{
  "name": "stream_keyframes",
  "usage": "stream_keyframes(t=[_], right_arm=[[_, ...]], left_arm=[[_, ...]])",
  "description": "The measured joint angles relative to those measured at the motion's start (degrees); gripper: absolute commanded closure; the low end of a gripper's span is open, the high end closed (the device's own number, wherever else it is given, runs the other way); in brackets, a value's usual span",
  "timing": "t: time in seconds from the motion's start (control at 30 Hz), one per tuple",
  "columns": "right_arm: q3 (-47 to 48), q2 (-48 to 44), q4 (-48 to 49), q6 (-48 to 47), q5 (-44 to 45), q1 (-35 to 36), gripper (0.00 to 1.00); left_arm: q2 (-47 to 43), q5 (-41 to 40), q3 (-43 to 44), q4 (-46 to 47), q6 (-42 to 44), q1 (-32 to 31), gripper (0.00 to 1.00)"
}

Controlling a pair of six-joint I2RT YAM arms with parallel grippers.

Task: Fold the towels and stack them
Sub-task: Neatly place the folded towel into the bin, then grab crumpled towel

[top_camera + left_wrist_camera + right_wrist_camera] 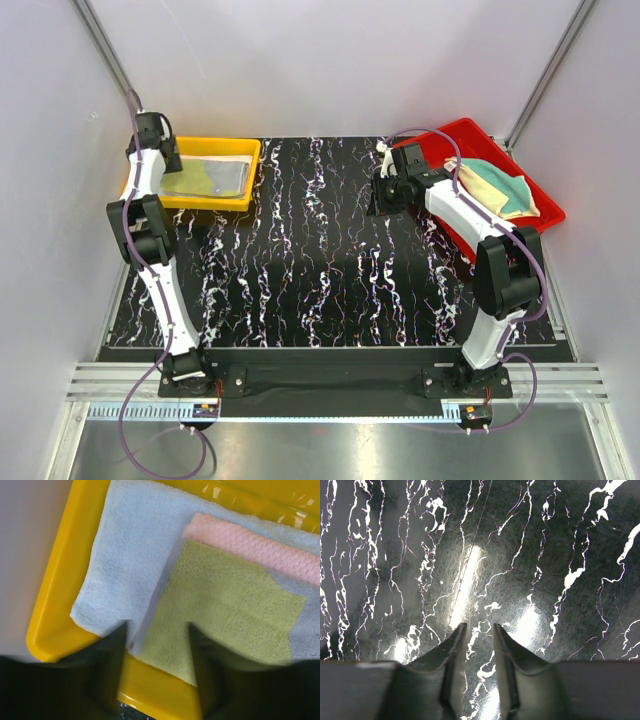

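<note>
**Loose towels lying to the right of the right claw**

Top view: the left claw (150, 130) is hanging over the yellow tray (250, 172), where the folded stack (205, 178) is lying flat. The right claw (385, 190) is hovering over the black marbled table (300, 270), just beside the red tray (470, 135). The loose towels (500, 190) are lying crumpled in that tray to the claw's right, their long axis running along the tray. The right arm is much the nearer, so the next pick is probably falling to it.

Left wrist: the left claw (156, 627) is standing partly open and holding nothing. Its fingers are flanking the near edge of the yellow-green towel (225, 615), which is topping a pink towel (255, 547) and a light blue towel (130, 555), all nubbly terry.

Right wrist: the right claw (479, 626) is showing a narrow, empty gap above the glossy table.
</note>
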Motion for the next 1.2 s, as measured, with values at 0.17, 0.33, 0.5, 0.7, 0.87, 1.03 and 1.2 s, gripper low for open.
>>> stream_keyframes(t=[0.17, 0.33, 0.5, 0.7, 0.87, 1.03, 1.2], right_arm=[[0.28, 0.02, -0.09, 0.61, 0.46, -0.04, 0.59], [3.30, 0.63, -1.42, 2.32, 3.15, -2.12, 0.59], [8.76, 1.27, -3.72, 3.85, 9.07, -11.41, 0.55], [13.79, 5.27, -2.99, 3.78, 13.94, -25.97, 0.48], [22.21, 16.98, -3.43, 1.14, 14.58, -30.97, 0.37], [27.23, 26.82, -4.79, -0.68, 15.58, -32.74, 0.29], [27.85, 30.29, -5.88, -1.31, 15.63, -35.28, 0.62]], left_arm=[[-1.36, -0.26, -0.52, -1.60, -1.73, -0.90, 0.22], [-12.20, -0.24, -11.13, -2.12, -4.74, -6.67, 0.05], [-23.17, -3.43, -17.33, -5.25, -5.77, -17.81, 0.01], [-32.48, -7.17, -20.76, -9.88, -5.03, -35.04, 0.01], [-40.59, -5.88, -26.77, -13.00, -6.54, -46.49, 0.01], [-48.61, -1.77, -34.40, -12.70, -8.24, -49.16, 0.01], [-55.36, 1.75, -41.99, -9.22, -11.91, -46.27, 0.01]])
